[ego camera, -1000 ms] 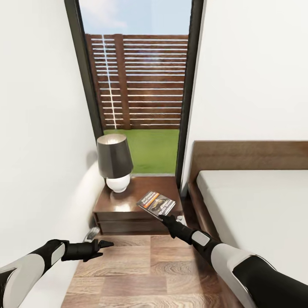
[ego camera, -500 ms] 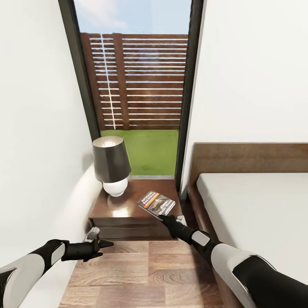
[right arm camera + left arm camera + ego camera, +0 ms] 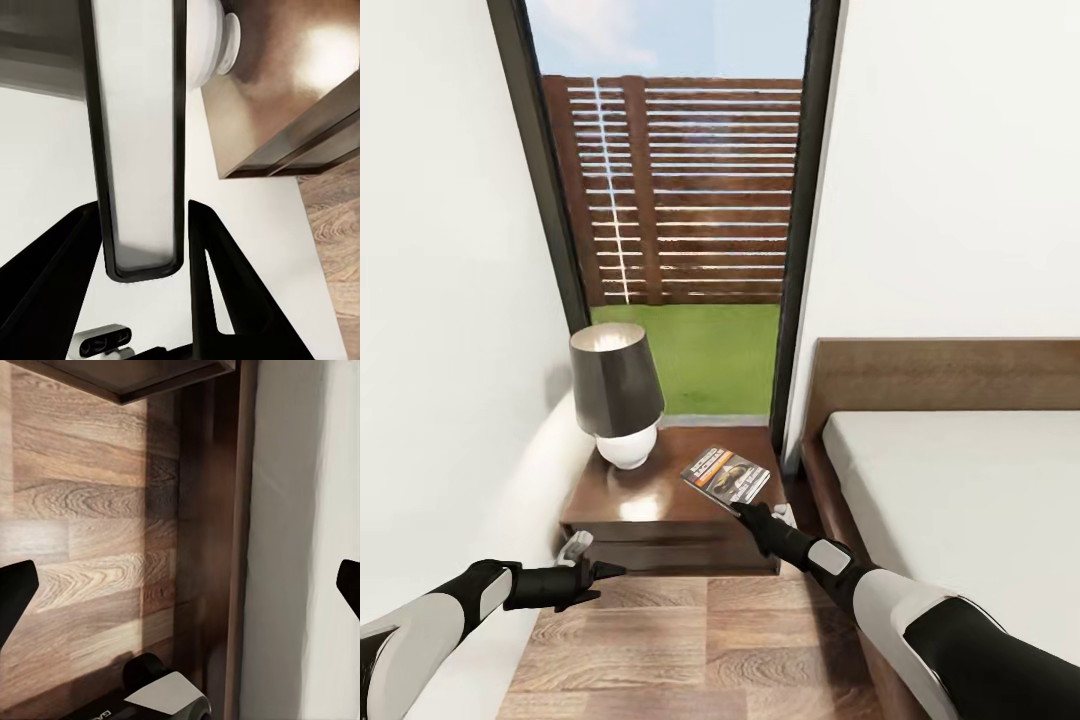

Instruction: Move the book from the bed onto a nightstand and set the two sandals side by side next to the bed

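Glossy thin book (image 3: 725, 474) pinched in right fingers (image 3: 744, 510) over polished dark nightstand (image 3: 650, 500); left fingers (image 3: 603, 572) spread.

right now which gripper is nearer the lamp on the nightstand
Right. The right gripper holds the book over the nightstand, a short way beside the lamp. The left gripper hovers lower, over the floor in front of the nightstand.

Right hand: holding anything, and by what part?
The right hand grips the book by its near edge, one finger on each side, above the nightstand. The left hand is open and empty.
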{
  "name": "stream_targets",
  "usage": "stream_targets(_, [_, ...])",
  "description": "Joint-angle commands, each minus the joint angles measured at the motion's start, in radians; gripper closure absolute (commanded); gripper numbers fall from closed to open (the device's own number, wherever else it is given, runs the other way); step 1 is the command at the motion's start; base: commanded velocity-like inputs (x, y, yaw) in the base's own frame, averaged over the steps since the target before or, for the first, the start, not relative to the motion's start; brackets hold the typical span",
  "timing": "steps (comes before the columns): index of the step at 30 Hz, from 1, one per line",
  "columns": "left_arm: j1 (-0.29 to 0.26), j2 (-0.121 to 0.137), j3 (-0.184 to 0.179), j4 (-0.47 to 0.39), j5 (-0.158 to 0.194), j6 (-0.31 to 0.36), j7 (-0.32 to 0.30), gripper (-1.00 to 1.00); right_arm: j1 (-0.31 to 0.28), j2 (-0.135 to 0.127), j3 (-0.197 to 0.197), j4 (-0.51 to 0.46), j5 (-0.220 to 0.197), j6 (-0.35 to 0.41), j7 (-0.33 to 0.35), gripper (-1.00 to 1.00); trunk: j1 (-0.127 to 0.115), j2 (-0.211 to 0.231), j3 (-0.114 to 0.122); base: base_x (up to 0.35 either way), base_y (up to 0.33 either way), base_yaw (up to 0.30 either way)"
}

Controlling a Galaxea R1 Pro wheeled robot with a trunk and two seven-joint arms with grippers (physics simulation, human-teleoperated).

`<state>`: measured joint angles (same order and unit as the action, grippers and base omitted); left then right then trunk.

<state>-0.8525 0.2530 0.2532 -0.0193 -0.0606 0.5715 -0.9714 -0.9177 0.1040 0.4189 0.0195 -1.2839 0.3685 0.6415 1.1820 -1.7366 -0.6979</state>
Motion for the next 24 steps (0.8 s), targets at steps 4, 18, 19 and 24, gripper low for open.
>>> stream_targets(4, [0.0, 0.0, 0.008, -0.001, -0.007, 0.008, -0.003, -1.0, -0.001, 0.0, 0.006, 0.002, -0.011, 0.006, 0.003, 1.0, 0.0, 0.0, -0.001, 0.133, 0.0, 0.0])
stream_targets(18, [0.0, 0.008, 0.008, -0.001, -0.006, 0.007, -0.005, -1.0, -0.001, 0.001, 0.007, 0.002, -0.011, 0.006, 0.003, 1.0, 0.0, 0.0, -0.001, 0.121, 0.0, 0.0])
stream_targets(19, [0.0, 0.008, 0.008, -0.001, -0.006, 0.008, -0.006, -1.0, -0.001, 0.001, 0.007, 0.002, -0.011, 0.006, 0.003, 1.0, 0.0, 0.0, -0.001, 0.058, 0.0, 0.0])
stream_targets(24, [0.0, 0.009, 0.008, -0.001, -0.006, 0.008, -0.004, -1.0, -0.001, 0.001, 0.006, 0.002, -0.011, 0.006, 0.004, 1.0, 0.0, 0.0, -0.001, 0.025, 0.0, 0.0])
